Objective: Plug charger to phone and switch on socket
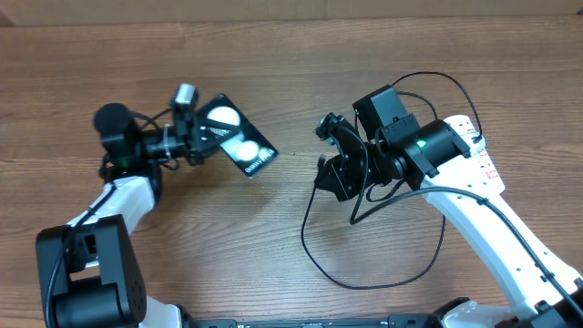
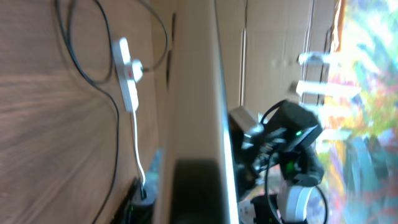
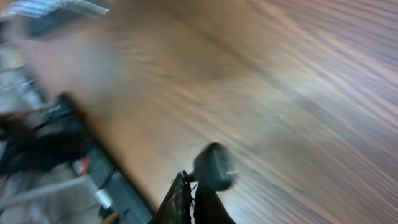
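Two round glints on glossy black phone (image 1: 235, 138); woodgrain table (image 1: 273, 55).

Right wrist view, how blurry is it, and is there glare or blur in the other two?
Right wrist: heavy motion blur, wood grain smeared into streaks. Left wrist: soft, right side washed out, though the power strip is readable. Overhead: sharp, with two round glare spots on the phone.
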`<action>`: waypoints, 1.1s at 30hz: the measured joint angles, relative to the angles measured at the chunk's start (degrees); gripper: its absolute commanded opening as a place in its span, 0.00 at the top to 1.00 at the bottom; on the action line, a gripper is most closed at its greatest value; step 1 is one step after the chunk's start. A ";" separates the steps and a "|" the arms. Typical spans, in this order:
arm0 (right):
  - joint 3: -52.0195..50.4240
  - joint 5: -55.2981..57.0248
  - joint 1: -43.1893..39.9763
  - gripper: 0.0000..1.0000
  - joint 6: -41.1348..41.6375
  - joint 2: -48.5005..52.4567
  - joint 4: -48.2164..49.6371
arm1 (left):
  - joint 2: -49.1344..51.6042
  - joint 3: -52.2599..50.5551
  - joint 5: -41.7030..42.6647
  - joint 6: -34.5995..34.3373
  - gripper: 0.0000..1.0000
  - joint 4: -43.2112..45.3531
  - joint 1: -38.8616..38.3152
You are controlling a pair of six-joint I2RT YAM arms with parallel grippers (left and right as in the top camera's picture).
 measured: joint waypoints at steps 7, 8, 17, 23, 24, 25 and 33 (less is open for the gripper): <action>-3.37 6.73 0.96 0.41 9.11 4.79 8.04 | 0.00 0.07 -0.02 0.85 0.96 0.00 7.56; -3.67 7.06 1.40 0.39 10.19 5.66 9.14 | 0.00 0.07 -0.04 0.87 0.96 0.00 8.00; -4.07 23.91 5.20 0.50 27.08 14.23 20.70 | 0.00 0.17 0.00 1.07 0.96 0.00 8.07; -4.11 32.85 5.18 0.58 37.59 21.46 22.45 | 0.00 0.22 -0.02 1.07 0.96 0.00 8.07; -4.11 33.29 5.20 0.58 38.64 22.18 22.69 | 0.00 0.22 0.02 1.07 0.96 -0.02 8.07; -4.11 33.83 5.20 0.58 39.76 22.82 22.86 | 0.00 0.26 -0.02 1.07 0.96 0.00 8.07; -4.09 35.28 6.49 0.64 44.94 25.38 22.86 | 0.00 0.26 0.00 1.07 0.96 0.00 8.07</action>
